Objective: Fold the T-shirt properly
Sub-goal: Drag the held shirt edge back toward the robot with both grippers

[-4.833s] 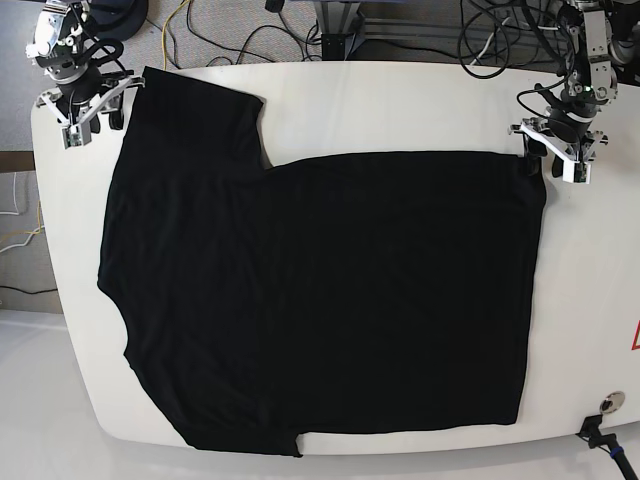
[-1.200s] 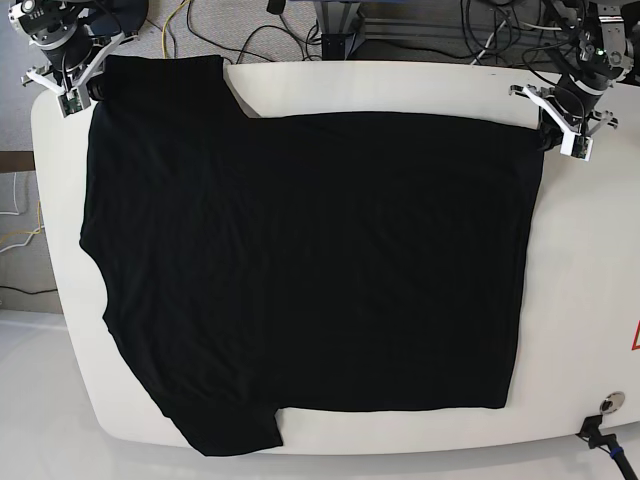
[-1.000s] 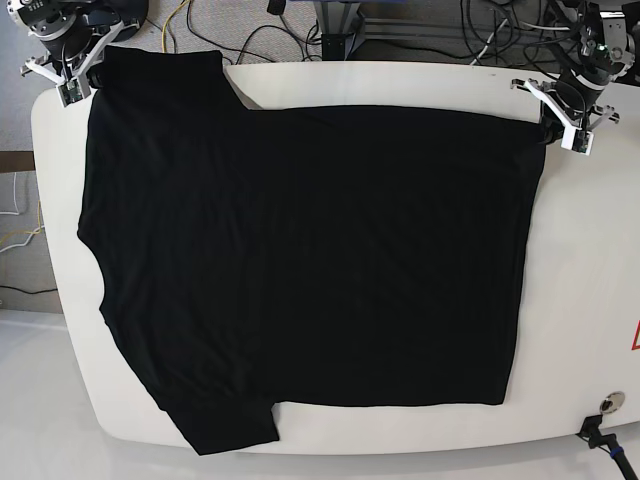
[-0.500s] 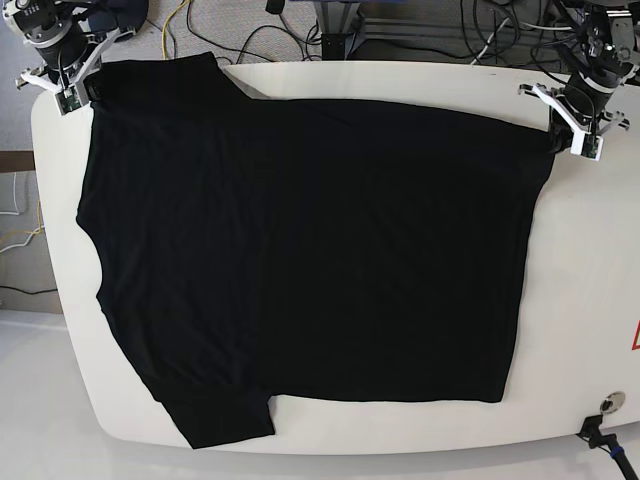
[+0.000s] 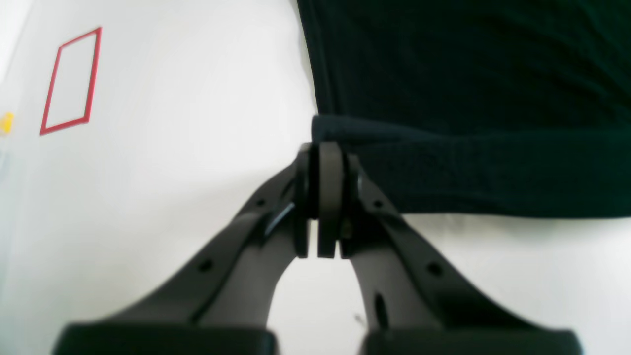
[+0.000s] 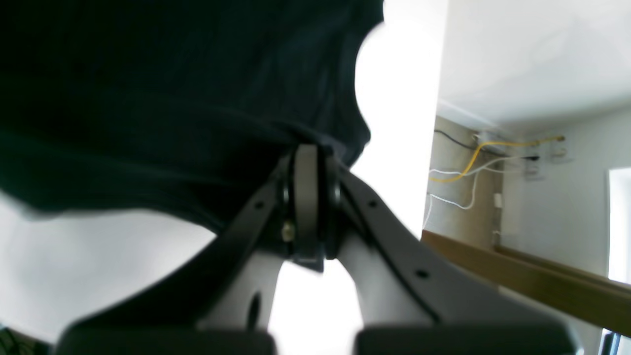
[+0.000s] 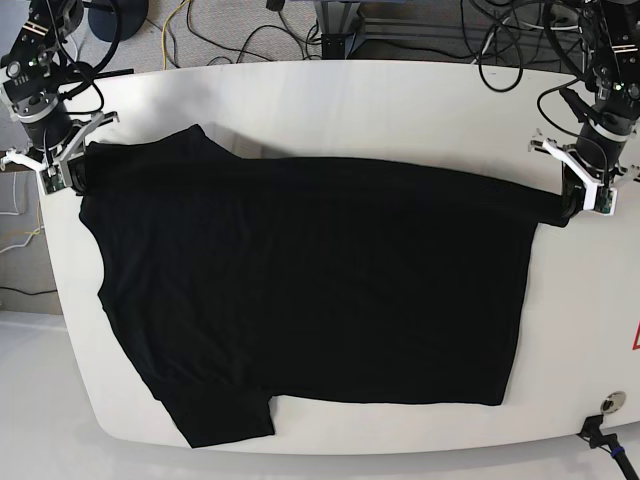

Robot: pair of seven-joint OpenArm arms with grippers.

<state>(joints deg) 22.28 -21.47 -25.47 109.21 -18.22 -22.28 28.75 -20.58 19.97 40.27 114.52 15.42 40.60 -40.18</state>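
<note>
The black T-shirt [image 7: 310,290] lies spread across the white table [image 7: 400,110], plain side up; no print shows. Its far edge is lifted and pulled toward the near side. My left gripper [image 7: 570,205], on the right in the base view, is shut on the shirt's far right corner; the left wrist view shows its fingers [image 5: 320,197] clamped on the black hem [image 5: 468,167]. My right gripper [image 7: 68,172], on the left in the base view, is shut on the far left corner. The right wrist view shows its gripper [image 6: 308,202] pinching black cloth [image 6: 172,108].
Cables [image 7: 250,35] and a stand base lie on the floor beyond the table's far edge. A red marking [image 7: 635,335] sits at the table's right edge, also in the left wrist view [image 5: 69,81]. A small round fitting [image 7: 610,403] is near the front right corner.
Both grippers have moved toward the near side, carrying the shirt's far edge with them. The far strip of table that the shirt covered is now bare.
</note>
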